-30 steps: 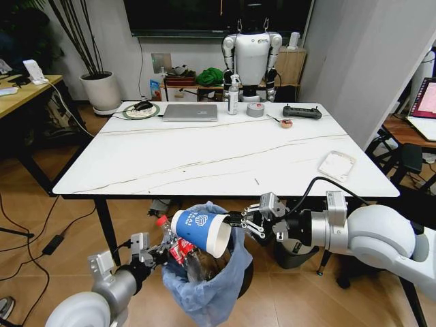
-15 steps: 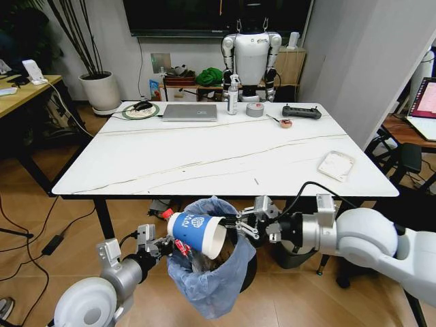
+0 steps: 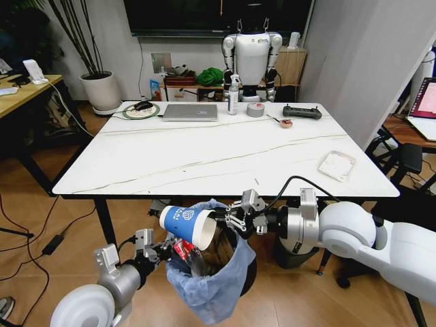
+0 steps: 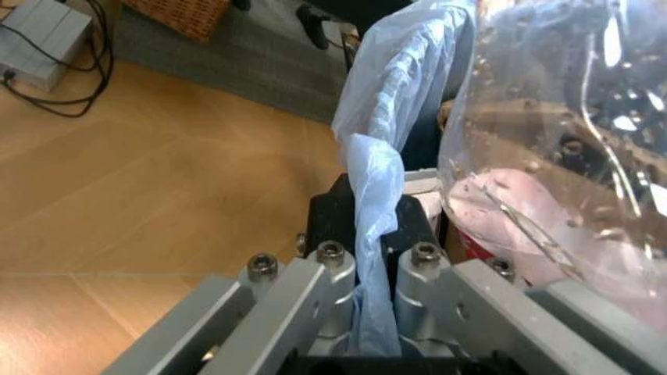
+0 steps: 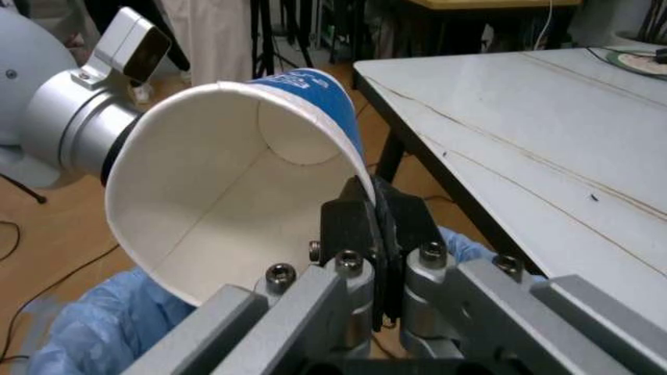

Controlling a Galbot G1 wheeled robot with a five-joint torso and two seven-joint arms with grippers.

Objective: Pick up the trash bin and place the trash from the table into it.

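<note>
Leftward goes the cup (image 3: 184,224), now on its side over the bin's (image 3: 211,286) far left rim below the table (image 3: 204,163) edge, its lip pinched in the right gripper (image 3: 229,220), while the left gripper (image 3: 155,253) is clamped on the bag's edge (image 4: 370,234). To drop cleanly, the cup wants centring over the bag mouth before release. Laptop (image 3: 190,112), tape (image 3: 255,109) and a white tray (image 3: 336,165) sit well clear on top.

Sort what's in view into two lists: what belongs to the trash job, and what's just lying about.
Part of the job:
- trash bin, its bag rim held by the left end effector
- blue paper cup, pinched at the rim by the right end effector, over the bin
- table

Just lying about:
- laptop
- tape roll
- spray bottle
- black controller
</note>
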